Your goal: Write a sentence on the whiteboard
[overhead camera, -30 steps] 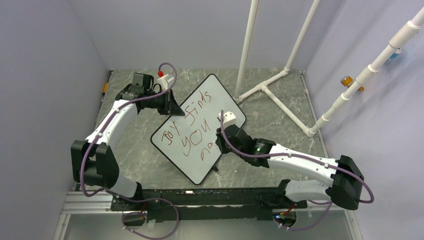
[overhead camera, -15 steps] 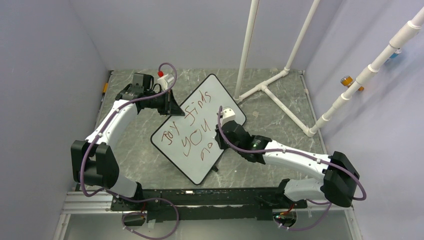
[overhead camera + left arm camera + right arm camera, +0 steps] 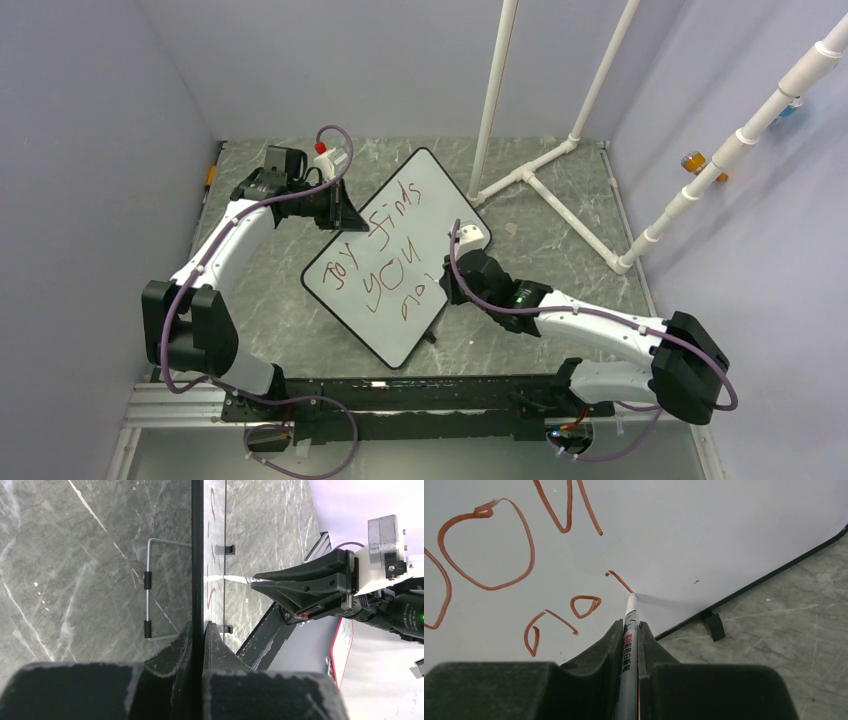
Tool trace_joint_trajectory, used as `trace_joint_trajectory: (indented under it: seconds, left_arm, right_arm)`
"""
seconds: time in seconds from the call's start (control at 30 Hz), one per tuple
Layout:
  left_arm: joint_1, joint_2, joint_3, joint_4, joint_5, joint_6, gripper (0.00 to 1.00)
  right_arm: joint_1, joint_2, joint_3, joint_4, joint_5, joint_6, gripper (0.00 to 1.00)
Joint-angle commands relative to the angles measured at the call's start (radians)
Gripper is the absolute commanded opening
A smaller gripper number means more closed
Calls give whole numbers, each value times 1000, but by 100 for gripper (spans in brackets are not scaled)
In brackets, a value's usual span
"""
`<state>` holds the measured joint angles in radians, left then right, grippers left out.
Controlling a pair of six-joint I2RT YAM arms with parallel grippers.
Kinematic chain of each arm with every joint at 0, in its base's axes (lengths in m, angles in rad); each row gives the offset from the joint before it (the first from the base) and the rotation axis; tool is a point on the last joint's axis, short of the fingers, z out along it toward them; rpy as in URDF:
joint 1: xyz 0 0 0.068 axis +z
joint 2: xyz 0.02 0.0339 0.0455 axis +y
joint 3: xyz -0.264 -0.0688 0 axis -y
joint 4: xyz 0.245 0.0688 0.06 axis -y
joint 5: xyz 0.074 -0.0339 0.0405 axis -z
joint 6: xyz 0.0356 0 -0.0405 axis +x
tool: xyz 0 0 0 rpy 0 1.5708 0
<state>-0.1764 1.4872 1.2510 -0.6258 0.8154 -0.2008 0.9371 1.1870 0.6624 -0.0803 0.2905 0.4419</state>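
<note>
The whiteboard (image 3: 438, 200) stood near the middle of the grey marbled table (image 3: 570, 260), turned cornerwise to me, between the two arms. The sentence (image 3: 384, 262) ran across it in slanted reddish-brown rows: "Joy finds", then "YOU". Below that was a short row I could not read for sure, perhaps "no".

In the right wrist view the marker (image 3: 630, 617) had its white tip touching the board at the lower end of a short slanted stroke, just beside a small loop. The right gripper (image 3: 630, 630) was clamped on the marker's barrel, a finger tight on each side.

The left gripper (image 3: 198, 632) pinched the board's dark rim on its far-left edge, jaws closed onto it. Its camera saw the board edge-on, with a wire stand (image 3: 147, 600) behind it. A white pipe frame (image 3: 545, 180) lay on the table to the far right, apart from the board.
</note>
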Motion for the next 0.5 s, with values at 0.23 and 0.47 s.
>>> trace_joint_trajectory:
  seconds: [0.23,0.47]
  left_arm:
    - [-6,-11,24,62,-65,79,0]
    - [-8,-14,22,61,-69,78,0]
  right_arm:
    - [-31,46,79,-2,7,-7,0]
    - [-74,97,179,-14,-17,-61,0]
